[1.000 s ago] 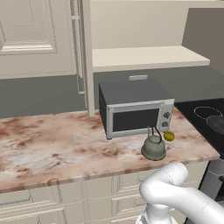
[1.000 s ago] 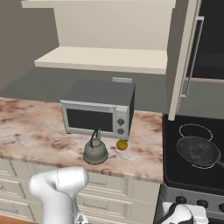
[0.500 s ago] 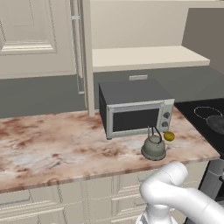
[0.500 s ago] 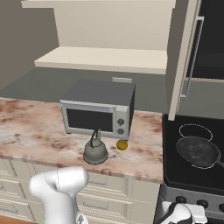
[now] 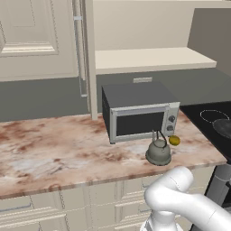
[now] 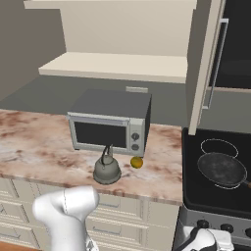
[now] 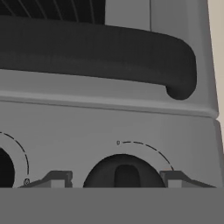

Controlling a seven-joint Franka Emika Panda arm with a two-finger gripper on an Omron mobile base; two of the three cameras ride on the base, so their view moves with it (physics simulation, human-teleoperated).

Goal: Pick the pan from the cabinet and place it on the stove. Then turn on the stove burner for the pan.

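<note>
Pan (image 6: pixel 221 169) sits on stove (image 6: pixel 196 196), handle toward 4 o'clock; gripper (image 7: pixel 114 178) fingers flank a black knob (image 7: pixel 126 173), apart, not visibly touching; kettle (image 6: pixel 107 168) beside microwave (image 6: pixel 110 120).

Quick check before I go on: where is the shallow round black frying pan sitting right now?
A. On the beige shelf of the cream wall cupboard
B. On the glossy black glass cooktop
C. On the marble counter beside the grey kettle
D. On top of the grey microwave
B: in the right base view the shallow round black frying pan lies on the glossy black glass cooktop, over a thin white ring, right of the marble counter.
</note>
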